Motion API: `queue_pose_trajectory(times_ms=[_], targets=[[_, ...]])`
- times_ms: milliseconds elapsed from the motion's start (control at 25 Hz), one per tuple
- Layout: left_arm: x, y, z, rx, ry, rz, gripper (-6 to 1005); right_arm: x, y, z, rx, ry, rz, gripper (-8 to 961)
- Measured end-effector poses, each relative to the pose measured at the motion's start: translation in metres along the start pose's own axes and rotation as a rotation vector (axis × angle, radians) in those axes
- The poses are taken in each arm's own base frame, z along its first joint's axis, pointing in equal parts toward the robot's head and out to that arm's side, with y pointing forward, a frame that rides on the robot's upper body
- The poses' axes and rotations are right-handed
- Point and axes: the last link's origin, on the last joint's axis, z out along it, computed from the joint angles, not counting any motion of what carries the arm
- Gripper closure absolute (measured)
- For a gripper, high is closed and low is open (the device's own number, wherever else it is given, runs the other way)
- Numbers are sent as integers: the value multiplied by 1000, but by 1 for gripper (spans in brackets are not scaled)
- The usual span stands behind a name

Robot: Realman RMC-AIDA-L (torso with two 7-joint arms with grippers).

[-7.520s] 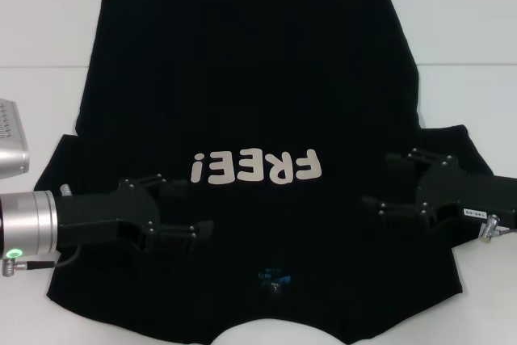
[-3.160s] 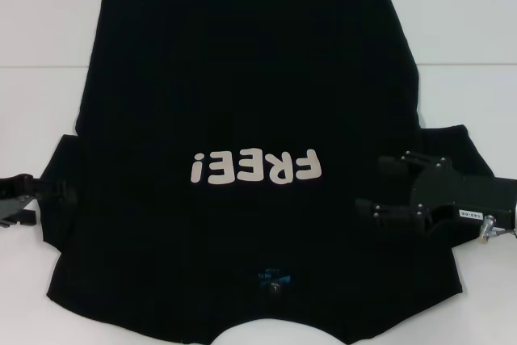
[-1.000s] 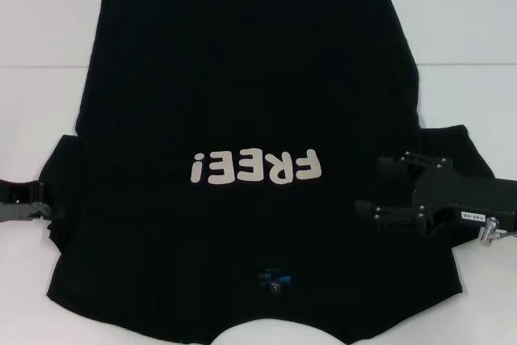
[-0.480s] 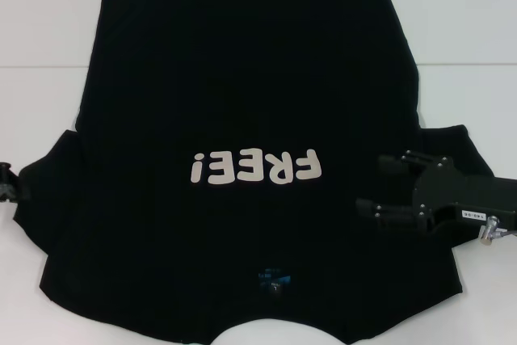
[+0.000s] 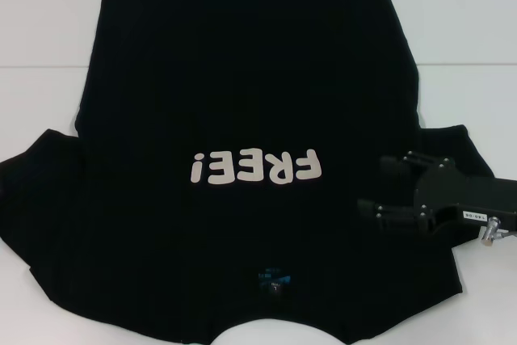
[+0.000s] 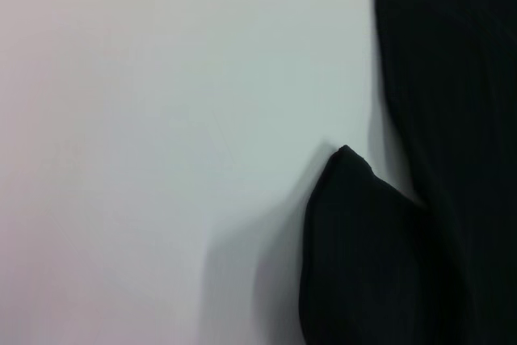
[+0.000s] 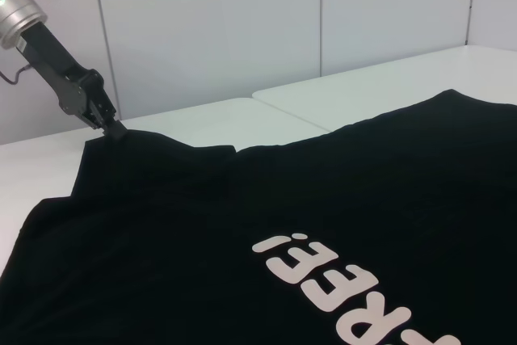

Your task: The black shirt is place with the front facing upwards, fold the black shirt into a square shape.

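Now | left hand (image 7: 109, 123) pinching black shirt (image 5: 242, 103) sleeve (lifted) | right hand (image 5: 384, 185) wide.

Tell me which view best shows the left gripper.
The right wrist view: the left gripper pinches the black shirt by its sleeve edge. The head view misses this gripper; the left wrist view shows only cloth and table.

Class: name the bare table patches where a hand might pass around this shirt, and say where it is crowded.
Bare table lies left of the black shirt and beyond its right edge. Crowded: the right gripper over the right sleeve, the left gripper pinching the left sleeve.
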Motion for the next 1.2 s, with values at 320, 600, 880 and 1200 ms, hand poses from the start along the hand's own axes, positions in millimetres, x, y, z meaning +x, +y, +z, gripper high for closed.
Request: queue_pose_trajectory(times_ms=[320, 600, 880, 1200], targets=[[-1, -12, -8, -1, 50, -56, 959, 0, 1, 0, -5, -2, 0, 42], [0, -8, -7, -18, 49, -53, 958, 0, 1, 0, -6, -3, 2, 42], [7, 24, -6, -129, 32, -8, 957, 1, 1, 1, -4, 3, 16, 42], [14, 86, 8, -238, -1, 114, 956, 3, 2, 1, -5, 6, 20, 42]])
